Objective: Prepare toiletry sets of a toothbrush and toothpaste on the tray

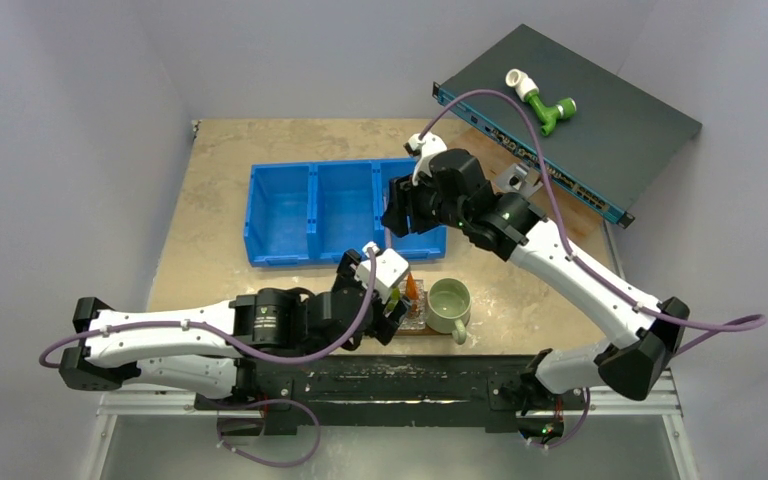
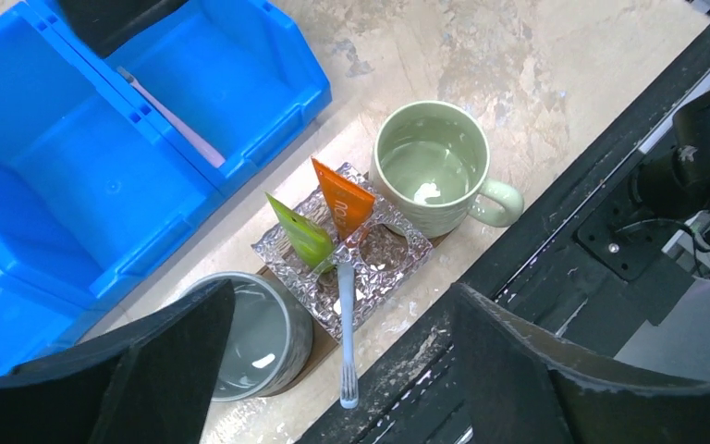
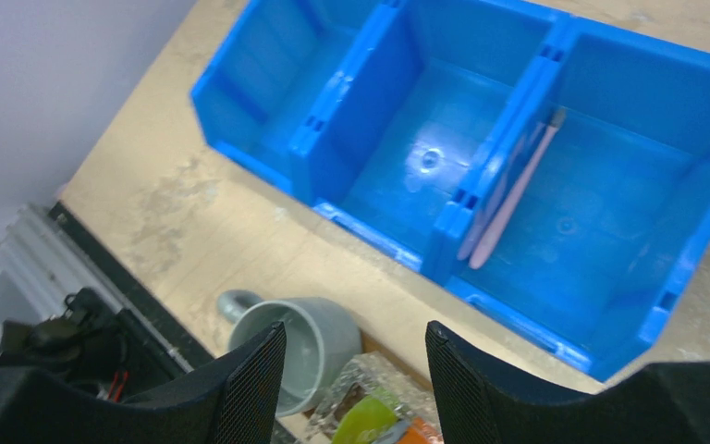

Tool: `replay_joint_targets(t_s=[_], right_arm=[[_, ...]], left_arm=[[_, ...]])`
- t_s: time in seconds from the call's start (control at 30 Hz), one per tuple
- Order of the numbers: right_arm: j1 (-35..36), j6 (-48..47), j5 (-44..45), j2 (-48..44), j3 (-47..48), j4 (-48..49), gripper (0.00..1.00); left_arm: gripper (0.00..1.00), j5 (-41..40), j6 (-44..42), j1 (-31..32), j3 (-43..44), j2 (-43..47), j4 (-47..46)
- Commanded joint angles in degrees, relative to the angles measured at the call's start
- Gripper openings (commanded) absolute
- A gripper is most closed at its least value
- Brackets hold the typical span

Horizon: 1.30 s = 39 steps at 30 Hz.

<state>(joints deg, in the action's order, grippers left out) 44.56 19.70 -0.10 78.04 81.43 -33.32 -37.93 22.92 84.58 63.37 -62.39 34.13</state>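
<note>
The green tube (image 2: 300,231) and the orange tube (image 2: 342,205) stand in a clear crinkled holder (image 2: 384,259) on the dark brown tray (image 2: 324,344), between a grey mug (image 2: 254,338) and a green mug (image 2: 430,166). The pale blue toothbrush (image 2: 347,333) lies from the holder out over the tray's near edge, head toward the table edge. My left gripper (image 2: 342,305) is open and empty above it. The pink toothbrush (image 3: 508,199) leans on a divider in the blue bin's (image 3: 555,277) right compartment. My right gripper (image 3: 353,338) is open and empty, high above the bin.
The blue three-compartment bin (image 1: 290,210) sits behind the tray (image 1: 430,328). A dark flat box (image 1: 600,120) at the back right carries a green-and-white pipe fitting (image 1: 540,100). The black arm base rail (image 2: 555,268) runs along the near table edge.
</note>
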Motion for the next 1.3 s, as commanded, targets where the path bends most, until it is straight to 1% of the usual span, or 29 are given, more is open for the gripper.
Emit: replay_joint_targets(t_s=[0.0,0.1,0.3,0.43,0.7,1.07,1.27], right_arm=[[-3.36,1.3,1.88,1.95,2.33,-0.22,0.58],[-4.55,1.7,2.77,4.57,2.59,-0.25,0.57],[-7.14,2.95,4.31,9.08,2.14,1.62,0.58],[-8.76,3.25,4.8,12.85,2.51,2.56,0.56],[-9.94,4.01,5.88,21.02,4.34,4.84,0.57],[-10.25,5.08,4.53,32.34,7.94,6.52,0.62],[-10.33,4.91,4.74,37.02,10.4,6.34,0.64]], left_arm=[[0.88,-1.22,-2.65,0.05,4.36,1.9,2.5],[0.91,-0.11,-2.3,-1.96,5.35,2.92,4.03],[0.93,5.81,-0.52,-9.24,4.96,6.74,6.2],[0.94,6.46,-0.16,-12.91,5.15,8.46,8.63],[0.94,11.3,2.51,-22.46,4.97,9.67,13.74],[0.95,16.39,4.11,-32.82,-0.66,12.44,14.23],[0.95,18.66,3.56,-35.75,-2.67,13.08,13.43]])
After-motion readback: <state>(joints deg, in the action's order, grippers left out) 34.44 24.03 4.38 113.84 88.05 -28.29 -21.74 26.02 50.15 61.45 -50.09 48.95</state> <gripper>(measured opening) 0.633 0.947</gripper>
